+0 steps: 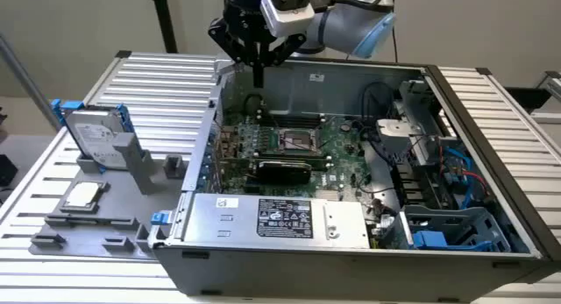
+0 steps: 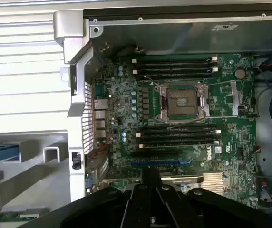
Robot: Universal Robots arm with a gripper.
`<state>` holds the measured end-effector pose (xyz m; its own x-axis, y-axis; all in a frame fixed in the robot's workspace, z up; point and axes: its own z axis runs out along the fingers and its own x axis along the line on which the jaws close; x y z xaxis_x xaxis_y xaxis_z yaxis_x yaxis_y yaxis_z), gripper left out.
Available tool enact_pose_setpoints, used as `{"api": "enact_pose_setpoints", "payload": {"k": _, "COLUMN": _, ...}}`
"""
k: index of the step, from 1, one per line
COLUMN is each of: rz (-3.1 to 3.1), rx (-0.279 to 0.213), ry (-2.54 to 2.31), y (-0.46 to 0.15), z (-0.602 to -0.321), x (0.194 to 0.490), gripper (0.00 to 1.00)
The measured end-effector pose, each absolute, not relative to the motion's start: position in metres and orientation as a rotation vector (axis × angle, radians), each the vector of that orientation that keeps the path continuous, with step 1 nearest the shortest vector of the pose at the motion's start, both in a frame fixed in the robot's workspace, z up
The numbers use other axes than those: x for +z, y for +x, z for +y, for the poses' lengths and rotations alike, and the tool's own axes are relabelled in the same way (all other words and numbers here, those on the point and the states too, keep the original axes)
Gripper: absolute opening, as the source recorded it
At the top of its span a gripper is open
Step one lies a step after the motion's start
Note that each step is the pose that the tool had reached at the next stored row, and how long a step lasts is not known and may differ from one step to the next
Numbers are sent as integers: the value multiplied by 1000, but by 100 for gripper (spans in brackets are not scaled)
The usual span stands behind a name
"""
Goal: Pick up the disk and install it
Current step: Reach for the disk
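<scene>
The disk (image 1: 90, 137) stands upright in a grey holder at the exterior view's left, a silver-grey drive with a white label and blue rails along its edges. My gripper (image 1: 259, 77) hangs well away from it, above the back left corner of the open computer case (image 1: 456, 94). Its black fingers are shut together with nothing between them. In the wrist view the gripper (image 2: 150, 175) looks straight down at the green motherboard (image 2: 183, 137). A blue strip (image 2: 0, 154) shows outside the case wall in that view.
A grey fixture plate (image 1: 96, 218) beside the case carries a small square silver chip (image 1: 81, 194). Inside the case are the CPU socket (image 1: 293, 141), a power supply (image 1: 280, 218), cables and a blue plastic drive cage (image 1: 456, 228). Ribbed white table slats surround everything.
</scene>
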<state>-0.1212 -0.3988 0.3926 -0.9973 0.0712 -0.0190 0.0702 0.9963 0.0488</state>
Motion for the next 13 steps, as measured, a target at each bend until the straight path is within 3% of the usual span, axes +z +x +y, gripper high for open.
{"api": "enact_pose_setpoints", "payload": {"k": 13, "rz": 3118, "rx": 74, "ry": 111, "y": -125, "z": -399, "x": 393, "gripper": 0}}
